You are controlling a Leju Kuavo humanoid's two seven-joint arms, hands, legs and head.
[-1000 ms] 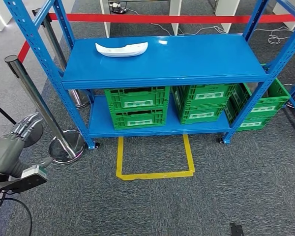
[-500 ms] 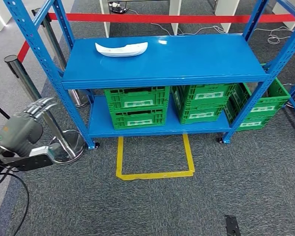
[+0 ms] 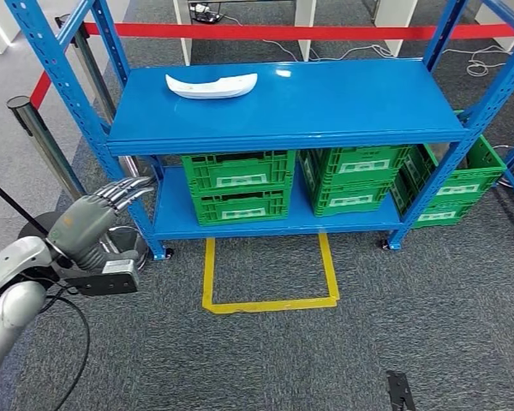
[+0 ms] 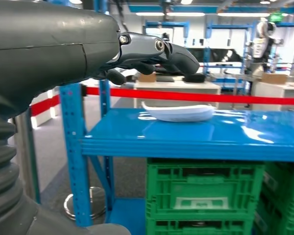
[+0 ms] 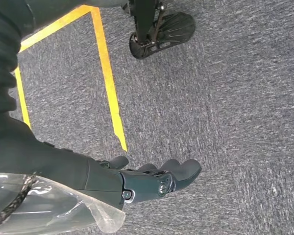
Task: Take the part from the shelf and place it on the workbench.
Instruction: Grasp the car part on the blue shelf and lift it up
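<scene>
L hand (image 3: 89, 224), fingers spread and empty, had risen over the last sec from low at the robot's side toward the shelf (image 3: 345, 107), nearing its front-left post: the reach looked under way, grasp not yet made. R hand (image 5: 153, 178) hung over carpet, fingers straight, holding nothing. The part (image 3: 212, 85) lay flat on the top deck, rear left, long axis along the shelf's length, its tapered tip toward the left.

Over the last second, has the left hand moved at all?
Yes. The left hand has risen and swung right toward the blue shelf's front-left post, its fingers now overlapping it, empty; the white part lies untouched.
</scene>
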